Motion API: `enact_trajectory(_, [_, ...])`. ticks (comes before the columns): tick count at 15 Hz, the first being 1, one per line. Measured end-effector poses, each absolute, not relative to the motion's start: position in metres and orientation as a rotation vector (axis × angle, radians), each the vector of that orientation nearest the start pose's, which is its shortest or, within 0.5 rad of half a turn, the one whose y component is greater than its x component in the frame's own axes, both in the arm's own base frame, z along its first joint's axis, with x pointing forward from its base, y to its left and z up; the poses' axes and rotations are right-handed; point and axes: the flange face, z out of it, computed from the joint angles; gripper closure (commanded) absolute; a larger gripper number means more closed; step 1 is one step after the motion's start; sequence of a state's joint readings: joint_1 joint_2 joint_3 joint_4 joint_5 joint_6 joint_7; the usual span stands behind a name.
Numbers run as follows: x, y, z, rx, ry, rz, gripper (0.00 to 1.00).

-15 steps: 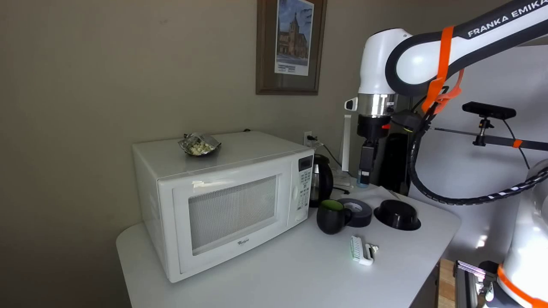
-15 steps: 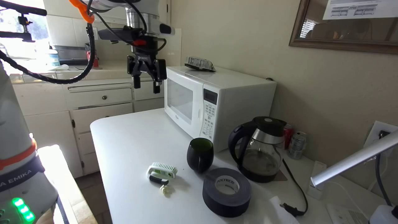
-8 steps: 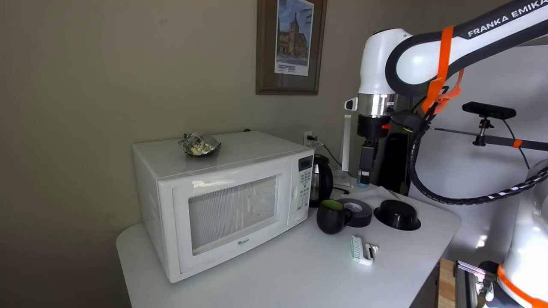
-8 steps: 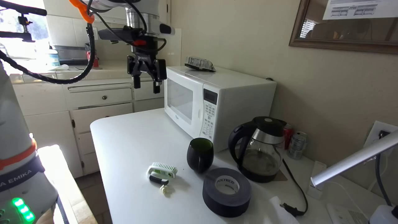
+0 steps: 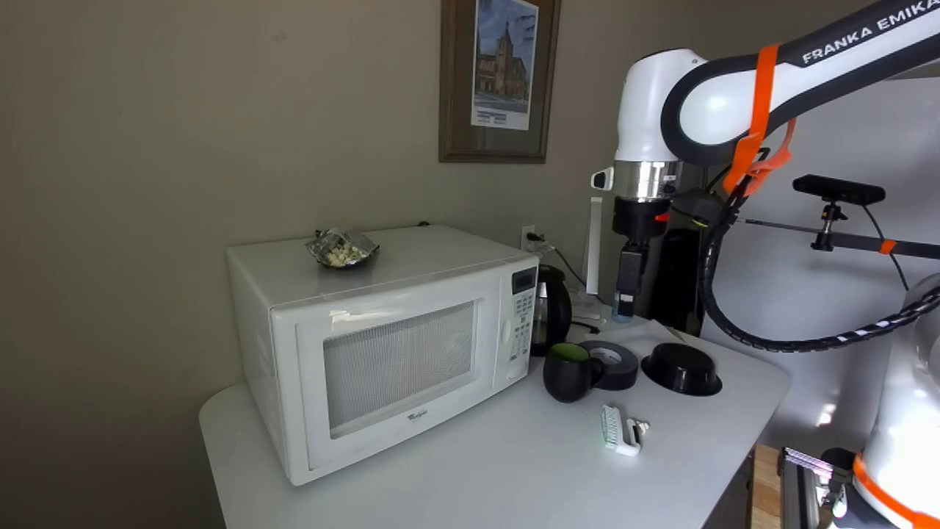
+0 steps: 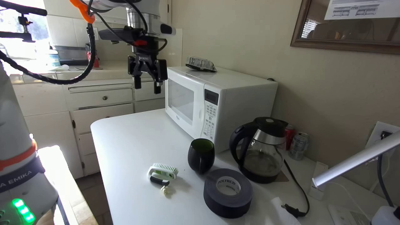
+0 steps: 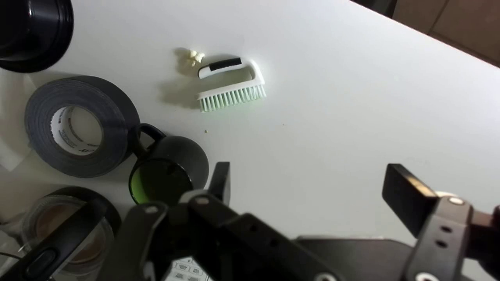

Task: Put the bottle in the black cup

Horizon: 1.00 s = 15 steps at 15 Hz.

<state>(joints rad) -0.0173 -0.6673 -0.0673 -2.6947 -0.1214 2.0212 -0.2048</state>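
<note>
Progress looked like zero from my side. My end effector (image 7: 310, 181) hung over the bench (image 5: 529, 470), fingers (image 7: 408, 197) spread wide, nothing held; the gap was bare in the wrist view. Below me lay a brush (image 7: 232, 89), then, close by it, the black cup (image 6: 201, 159), upright, mouth up. Nothing poked out of the cup; deep inside was too dark to be sure. A tape roll (image 6: 227, 206) sat right at the cup's handle, touching or not, couldn't tell. So, done: no step that I could see, cup ready to receive. Left, by my guess: get to the bottle (image 5: 621, 318), close on it, lift, bring it over the cup, lower it in, let go. That bottle was the farthest of these. I had it only in an exterior view, a bluish bit showing just under my fingers, which hid part of it. I took that as line of sight, not contact, since nothing showed between the fingers from the wrist. It seemed to stand on the bench behind the end effector in that view, beyond the tape roll, well apart from me. Tilt and label: couldn't tell.
</note>
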Motion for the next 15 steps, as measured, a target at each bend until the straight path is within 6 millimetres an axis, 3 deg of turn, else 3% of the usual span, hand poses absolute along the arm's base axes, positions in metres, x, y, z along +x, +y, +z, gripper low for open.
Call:
enact_trajectory(5, [0.337, -0.035, 0.430, -3.191, -0.288, 0.021, 0.00])
enact_trajectory(7, [0.343, -0.043, 0.440, -3.191, -0.208, -0.054, 0.00])
enact_trajectory(10, [0.355, -0.079, 0.473, -3.163, 0.004, -0.215, 0.00])
enact_trajectory(15, [0.365, -0.167, 0.518, -3.083, 0.400, -0.388, 0.00])
